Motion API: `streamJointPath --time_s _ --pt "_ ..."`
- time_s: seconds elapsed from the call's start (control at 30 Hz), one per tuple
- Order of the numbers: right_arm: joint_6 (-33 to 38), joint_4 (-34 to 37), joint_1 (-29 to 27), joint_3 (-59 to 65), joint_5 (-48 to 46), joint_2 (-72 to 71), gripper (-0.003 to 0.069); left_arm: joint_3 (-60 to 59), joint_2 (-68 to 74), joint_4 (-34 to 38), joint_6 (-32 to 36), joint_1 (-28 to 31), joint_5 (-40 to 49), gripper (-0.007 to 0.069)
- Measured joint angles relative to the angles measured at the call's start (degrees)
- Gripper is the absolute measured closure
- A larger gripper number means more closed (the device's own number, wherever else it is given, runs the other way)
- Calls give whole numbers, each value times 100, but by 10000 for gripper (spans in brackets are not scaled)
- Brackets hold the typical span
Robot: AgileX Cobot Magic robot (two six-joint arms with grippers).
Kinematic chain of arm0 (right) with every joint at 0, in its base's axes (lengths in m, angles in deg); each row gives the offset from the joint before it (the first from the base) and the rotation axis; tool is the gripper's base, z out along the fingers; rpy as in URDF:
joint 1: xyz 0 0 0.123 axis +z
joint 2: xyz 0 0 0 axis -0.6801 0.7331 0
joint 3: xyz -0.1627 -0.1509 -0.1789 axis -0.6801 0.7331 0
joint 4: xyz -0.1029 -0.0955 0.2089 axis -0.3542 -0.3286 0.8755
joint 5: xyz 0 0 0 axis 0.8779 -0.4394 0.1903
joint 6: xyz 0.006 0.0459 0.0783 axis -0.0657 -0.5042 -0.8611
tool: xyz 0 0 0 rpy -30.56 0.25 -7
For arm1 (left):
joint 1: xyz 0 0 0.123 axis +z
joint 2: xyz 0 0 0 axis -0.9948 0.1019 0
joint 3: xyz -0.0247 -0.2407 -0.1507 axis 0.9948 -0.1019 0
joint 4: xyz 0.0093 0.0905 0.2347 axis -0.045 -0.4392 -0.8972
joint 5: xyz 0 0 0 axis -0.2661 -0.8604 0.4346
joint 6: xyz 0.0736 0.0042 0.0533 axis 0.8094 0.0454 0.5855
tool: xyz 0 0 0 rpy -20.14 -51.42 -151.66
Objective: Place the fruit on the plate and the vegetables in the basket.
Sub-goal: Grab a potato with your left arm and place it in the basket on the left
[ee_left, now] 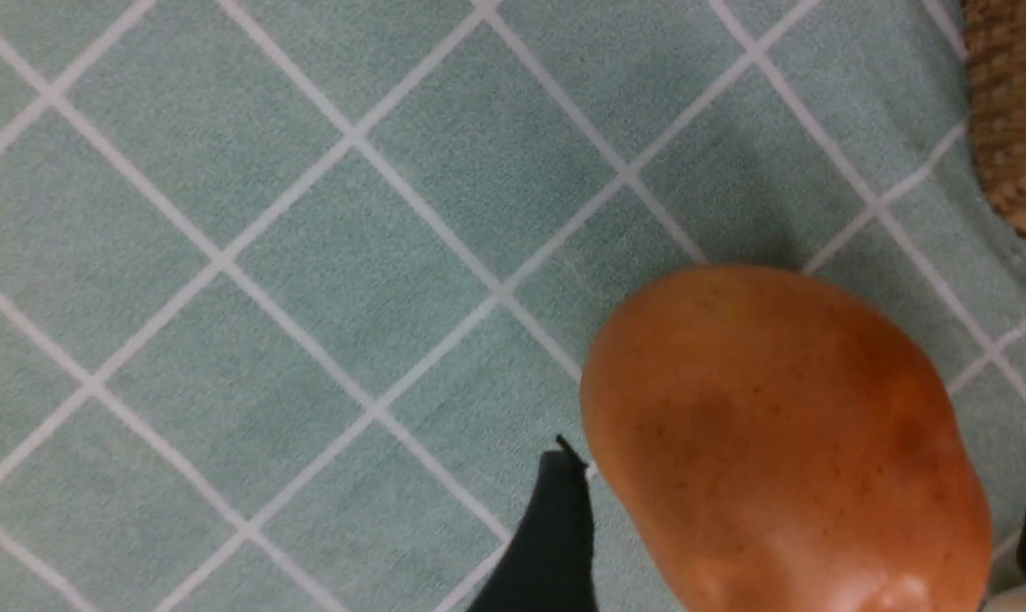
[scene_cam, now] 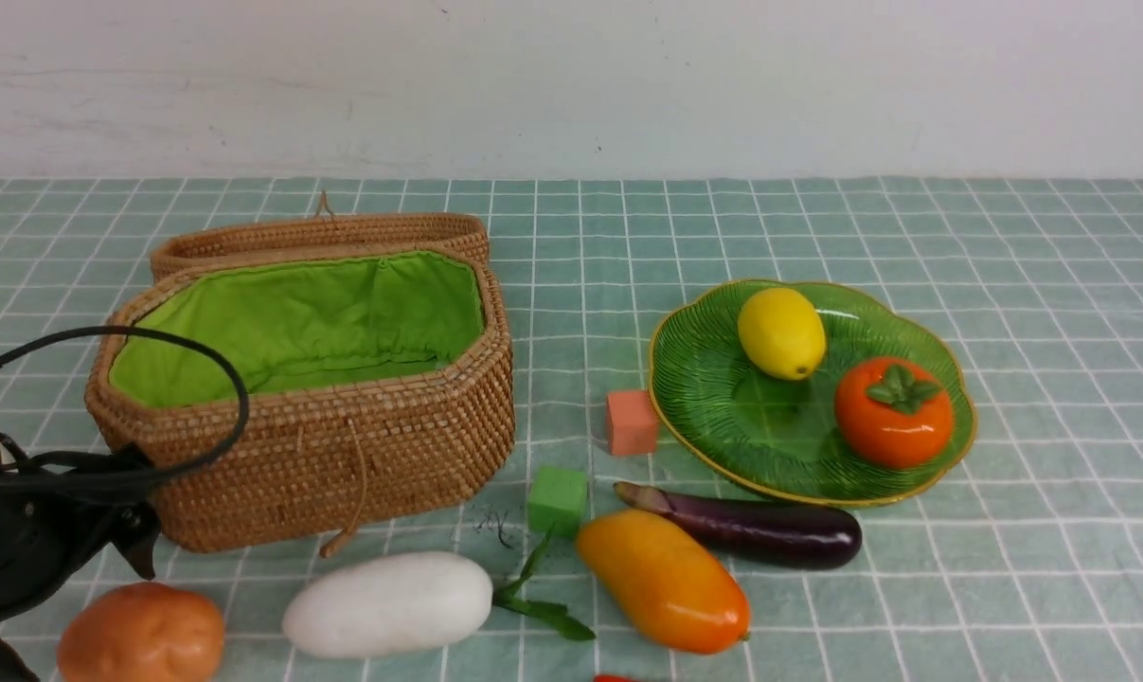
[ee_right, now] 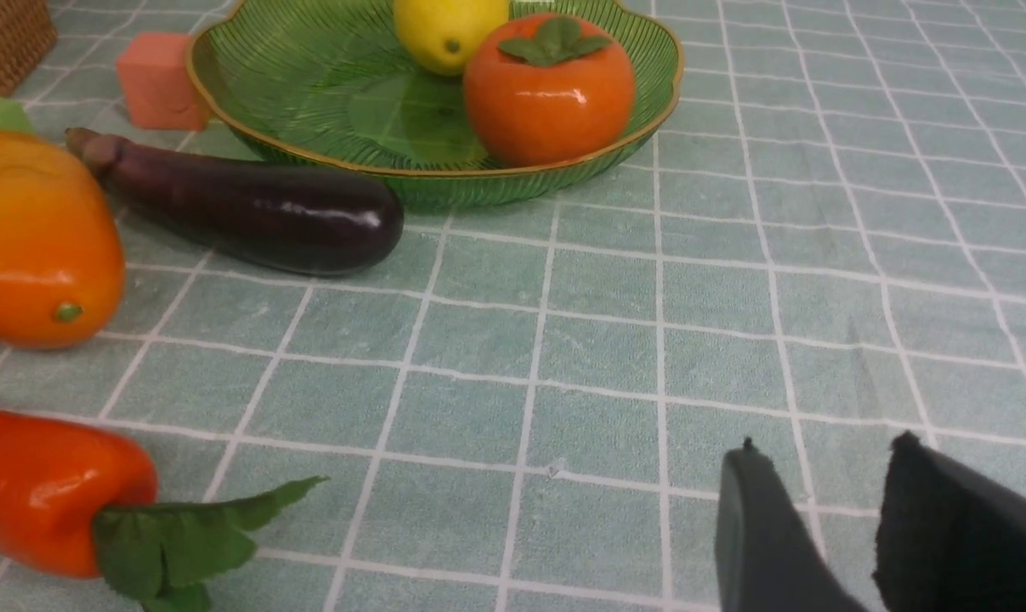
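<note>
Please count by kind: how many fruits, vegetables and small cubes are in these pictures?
Fruit: 3 (lemon, persimmon, mango)
Vegetables: 4 (radish, eggplant, potato, carrot-like piece)
Cubes: 2 (pink cube, green cube)
Total: 9

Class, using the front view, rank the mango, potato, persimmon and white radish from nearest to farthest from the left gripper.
From the left gripper:
1. Potato, right beside it, near left corner.
2. White radish, front, left of centre.
3. Mango, front centre.
4. Persimmon, on the plate, right side.
</note>
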Motion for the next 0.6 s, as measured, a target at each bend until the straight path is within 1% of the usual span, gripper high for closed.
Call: streamJointPath --time_s 0.27,0.43,0.5,0.6 --pt "-5 0 0 0 0 0 426 17 594 5 -43 0 -257 -29" --pt "-5 0 0 0 0 0 424 97 905 -203 -32 0 -295 -15" --pt "-5 0 0 0 0 0 424 129 945 -238 46 0 -276 6" --pt "-5 0 0 0 0 0 423 135 945 -252 143 0 -276 12"
